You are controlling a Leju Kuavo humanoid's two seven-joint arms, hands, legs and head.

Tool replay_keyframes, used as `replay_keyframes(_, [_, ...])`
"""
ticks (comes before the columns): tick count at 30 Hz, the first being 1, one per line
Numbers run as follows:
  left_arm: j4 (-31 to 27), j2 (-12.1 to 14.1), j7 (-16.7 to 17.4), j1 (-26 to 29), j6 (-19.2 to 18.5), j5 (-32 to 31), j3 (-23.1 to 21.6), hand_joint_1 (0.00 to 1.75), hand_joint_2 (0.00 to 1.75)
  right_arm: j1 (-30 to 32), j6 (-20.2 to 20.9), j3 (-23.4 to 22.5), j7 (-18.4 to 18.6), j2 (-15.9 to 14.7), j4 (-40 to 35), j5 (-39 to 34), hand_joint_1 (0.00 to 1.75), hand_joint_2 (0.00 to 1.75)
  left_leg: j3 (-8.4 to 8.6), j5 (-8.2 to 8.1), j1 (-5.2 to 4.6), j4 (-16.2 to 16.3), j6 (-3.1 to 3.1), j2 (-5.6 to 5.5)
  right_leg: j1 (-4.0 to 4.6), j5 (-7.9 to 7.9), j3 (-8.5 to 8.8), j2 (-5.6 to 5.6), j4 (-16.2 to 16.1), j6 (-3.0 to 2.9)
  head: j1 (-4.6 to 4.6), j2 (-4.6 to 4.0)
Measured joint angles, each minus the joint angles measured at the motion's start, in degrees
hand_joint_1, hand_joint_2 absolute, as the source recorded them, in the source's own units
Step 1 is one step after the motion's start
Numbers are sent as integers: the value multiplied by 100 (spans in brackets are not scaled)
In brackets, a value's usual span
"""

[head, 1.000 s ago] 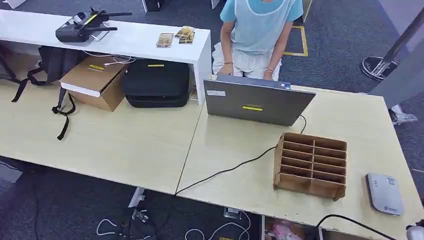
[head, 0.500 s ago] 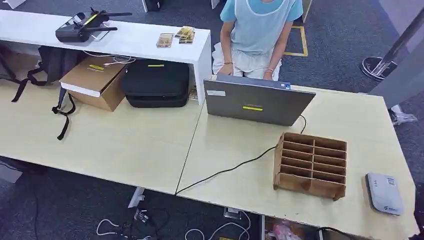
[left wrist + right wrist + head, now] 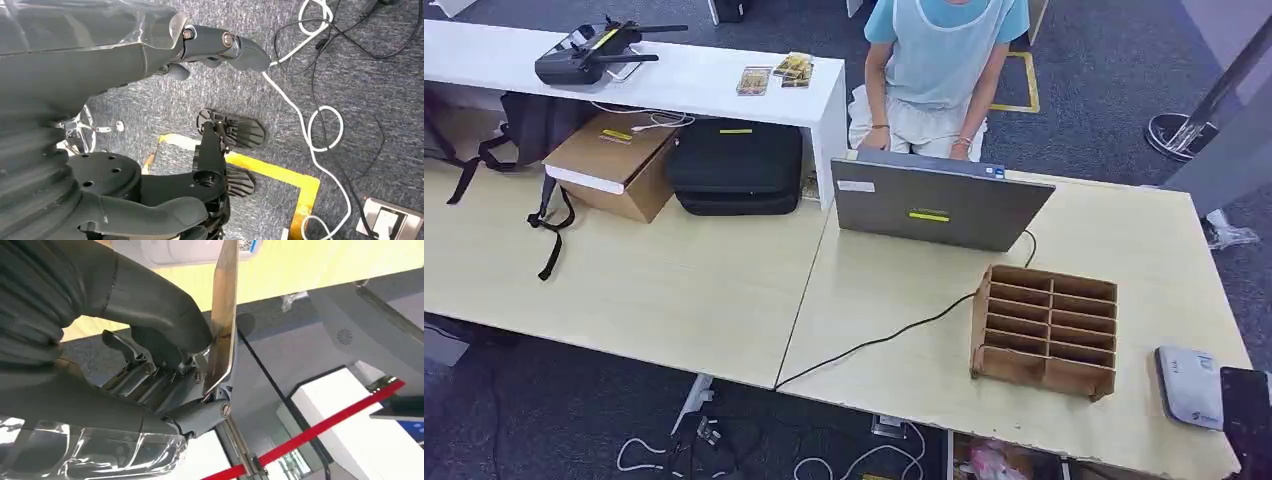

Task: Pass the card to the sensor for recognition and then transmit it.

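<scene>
The right hand [image 3: 165, 365], pinching the card [image 3: 223, 315] between thumb and fingers, has just raised it beside the sensor [image 3: 1189, 385], so scanning looks imminent.

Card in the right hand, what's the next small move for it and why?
Probably carry the card a little further over the sensor. The right hand pinches the card, which in the head view only overlaps the sensor's near corner at the table edge, so it likely isn't yet squarely above the reader.
</scene>
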Motion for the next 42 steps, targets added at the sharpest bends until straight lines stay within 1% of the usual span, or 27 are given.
replay_keyframes(7, [0, -2, 0, -3, -4, 15, 0, 0, 175, -169, 7, 35, 72, 0, 417, 41, 175, 175, 0, 0, 0, 0, 0, 0, 0, 0, 0, 0, 0, 0, 0, 0])
replay_keyframes(14, [-2, -11, 0, -17, -2, 4, 0, 0, 175, -271, 7, 35, 26, 0, 758, -44, 175, 175, 0, 0, 0, 0, 0, 0, 0, 0, 0, 0, 0, 0, 0, 0])
replay_keyframes(21, [-13, -35, 0, -59, -13, -48, -2, 0, 175, -398, 11, 35, -114, -7, 1005, -129, 175, 175, 2, 0, 0, 0, 0, 1, 0, 1, 0, 1, 0, 0, 0, 0])
replay_keyframes(34, [-31, -61, 0, -109, -22, -79, -7, 0, 175, -518, 22, 57, -177, -13, 1193, -120, 175, 175, 2, 0, 0, 0, 0, 1, 0, 1, 1, 1, 0, 0, 0, 0])
replay_keyframes(42, [-31, -85, 0, -130, -28, -79, -9, 0, 175, -559, 11, 138, -86, -13, 1285, -2, 175, 175, 3, 0, 0, 1, 0, 2, 0, 1, 1, 4, 0, 0, 0, 0])
